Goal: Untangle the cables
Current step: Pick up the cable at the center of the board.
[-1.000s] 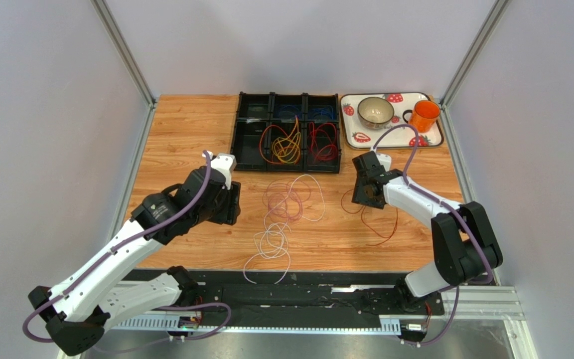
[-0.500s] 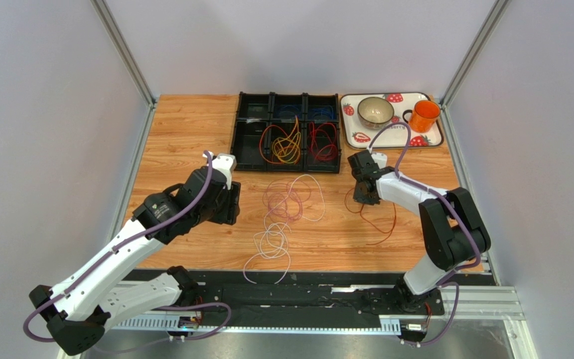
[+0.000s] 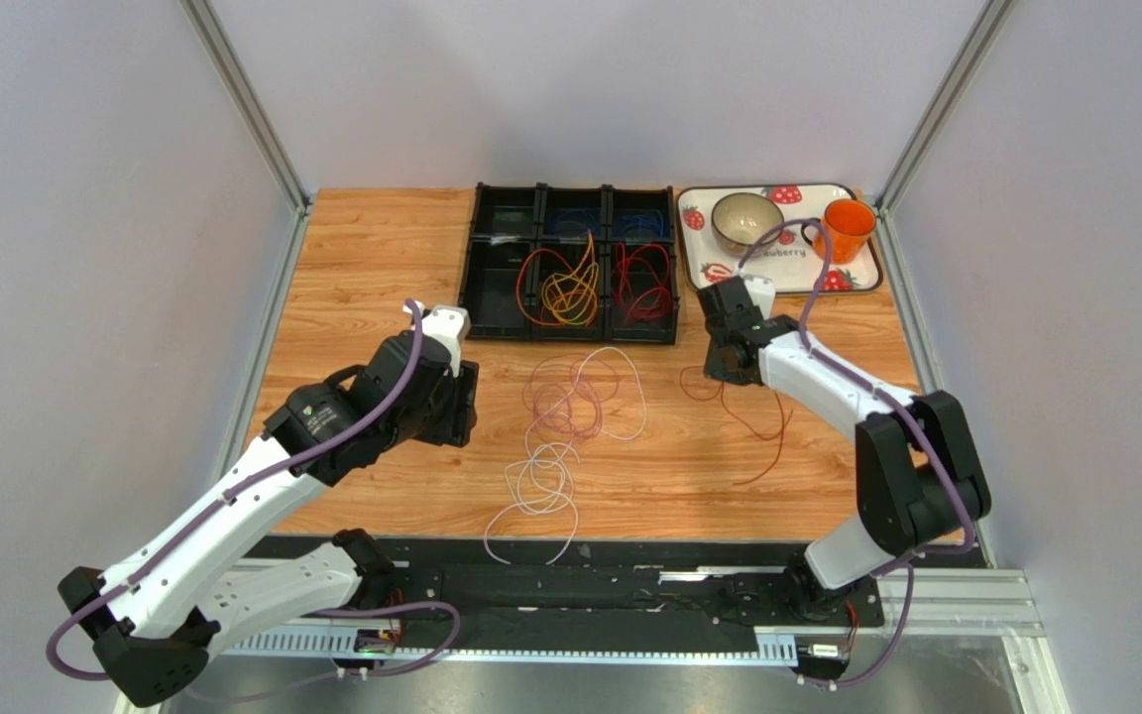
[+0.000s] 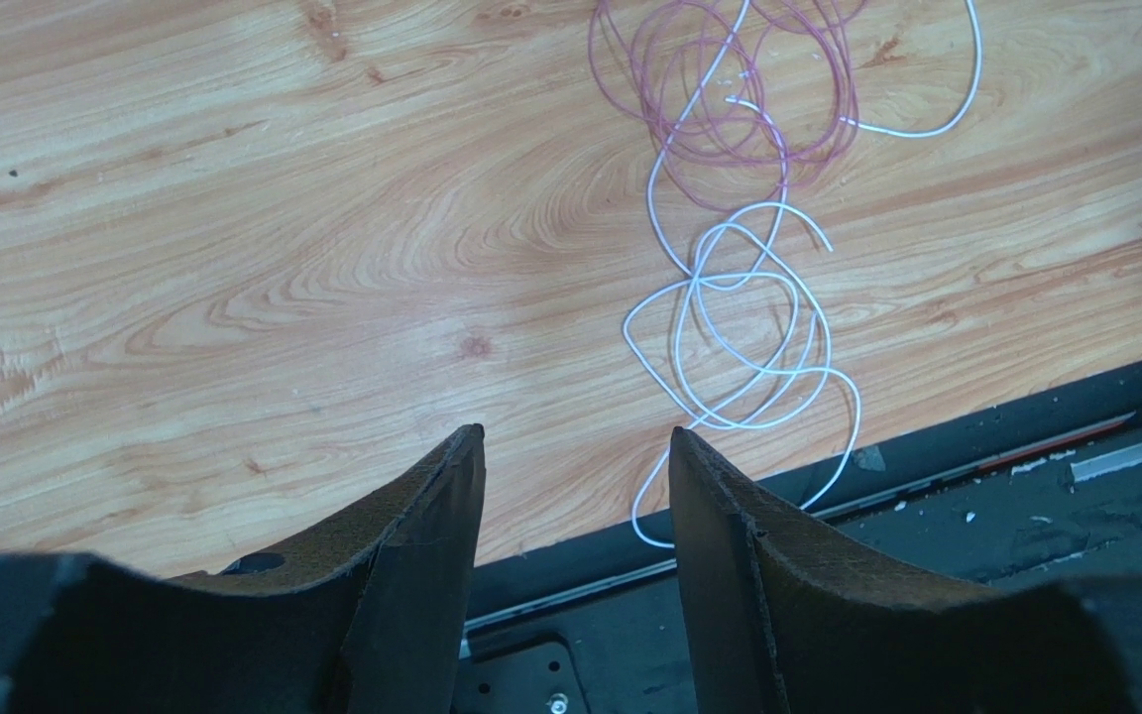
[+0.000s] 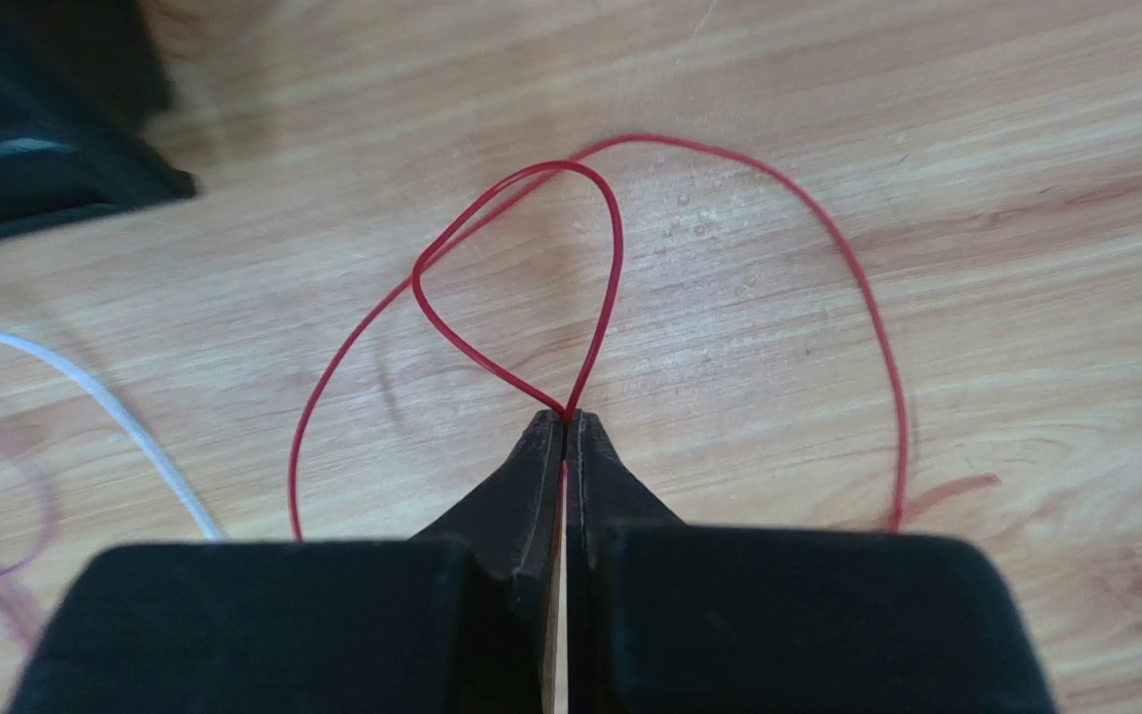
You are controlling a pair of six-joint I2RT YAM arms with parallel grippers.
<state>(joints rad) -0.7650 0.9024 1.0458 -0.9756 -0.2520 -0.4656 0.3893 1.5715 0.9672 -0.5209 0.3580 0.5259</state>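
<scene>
Wood table (image 3: 369, 253) carries everything. At its far edge stand a black compartment box (image 3: 473, 283) and, to its right, a strawberry-print tray (image 3: 793, 274) with a bowl (image 3: 747, 220) and an orange cup (image 3: 845, 229). Sorted cables (image 3: 568, 290) in orange, yellow, red and blue lie coiled in separate compartments of the box, which suggests each freed wire goes in by colour.

Between the arms, a purple cable (image 4: 719, 89) and a white cable (image 4: 741, 335) lie looped across each other on the bare wood. The left gripper (image 4: 574, 439) hangs beside them, to their left, jaws parted at a middling width with nothing between them. It looks parked to leave the other arm room.

A red cable (image 5: 617, 253) lies apart from the tangle, near the box's right corner. The right gripper (image 5: 564, 424) has its jaws pressed tight on that cable where its two strands cross. Pinching there probably lets one lift carry the whole loop.

The overhead view shows the layout and the red cable trailing towards the near edge, but the fingers hide the pinch. Only the right wrist view shows that the wire is caught. Only the left wrist view shows which white loops pass over the purple ones.
</scene>
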